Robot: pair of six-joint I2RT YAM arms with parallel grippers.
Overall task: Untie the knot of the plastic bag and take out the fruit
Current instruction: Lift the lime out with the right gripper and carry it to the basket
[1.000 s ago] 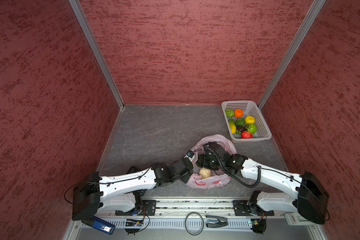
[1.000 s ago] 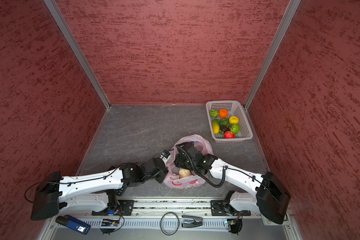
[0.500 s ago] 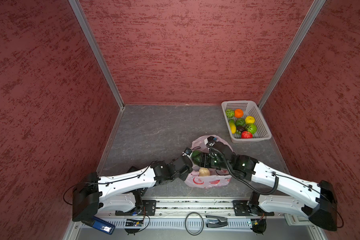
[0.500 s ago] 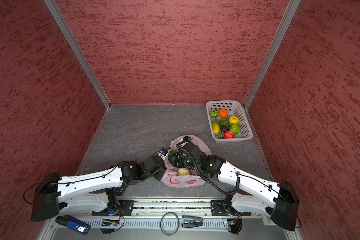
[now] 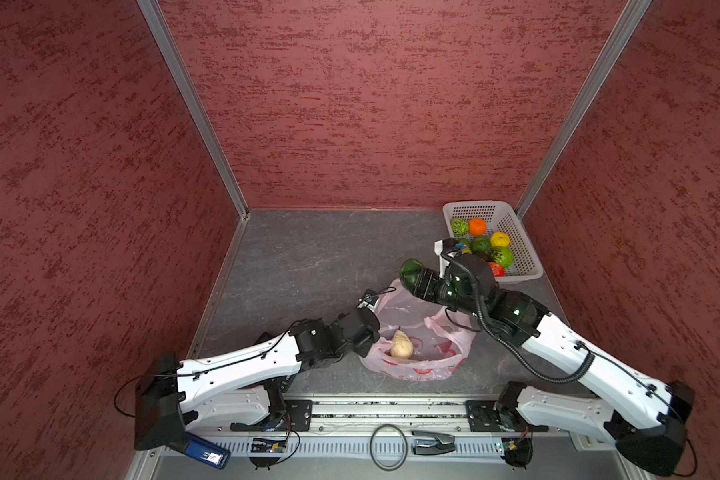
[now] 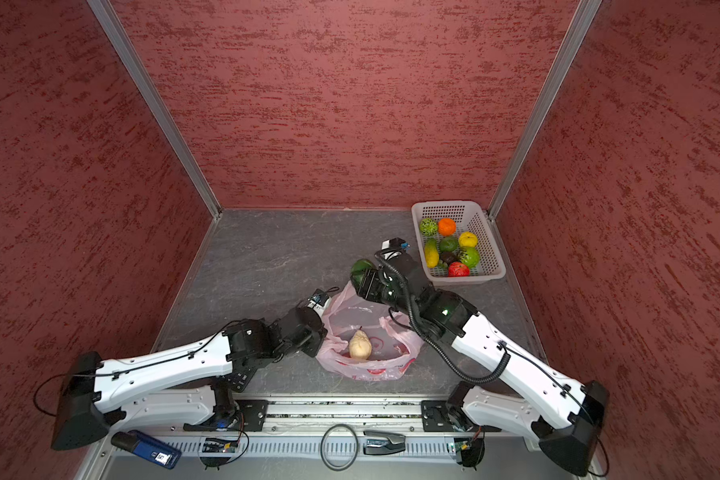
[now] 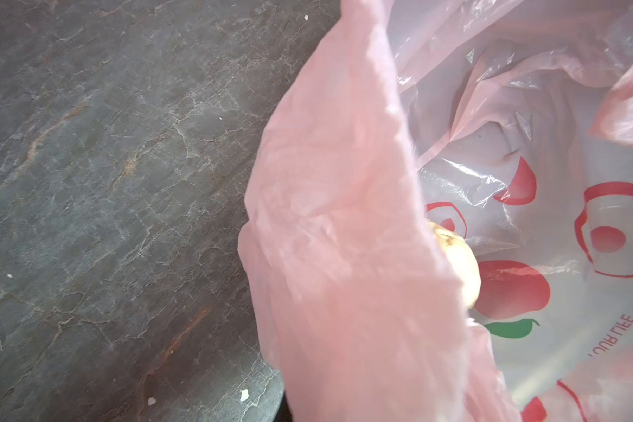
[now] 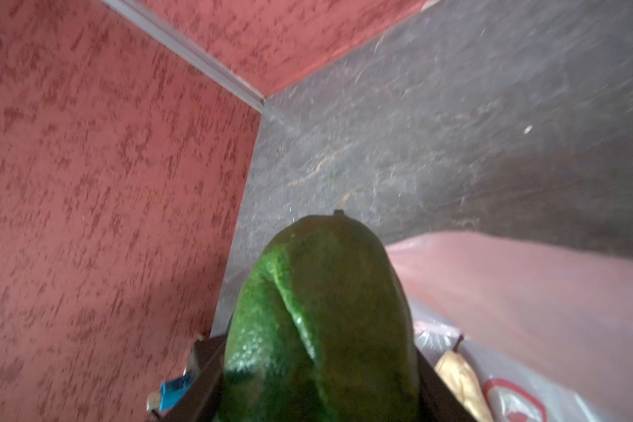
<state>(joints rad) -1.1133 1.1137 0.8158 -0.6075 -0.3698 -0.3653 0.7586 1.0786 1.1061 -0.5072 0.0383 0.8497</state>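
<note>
My right gripper [image 5: 417, 279] clamps a dark green pebbled toy fruit [image 5: 408, 270] by the translucent pink plastic bag's [image 5: 431, 369] far rim. My left gripper [image 5: 371, 337] is closed on its left rim. A beige fruit [image 5: 401, 349] lies inside.

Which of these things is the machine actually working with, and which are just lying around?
In use:
plastic bag
green fruit, in the right pincer
beige fruit, inside the bag
white basket

Lying about:
blue gadget
black loop
grey tool
</note>
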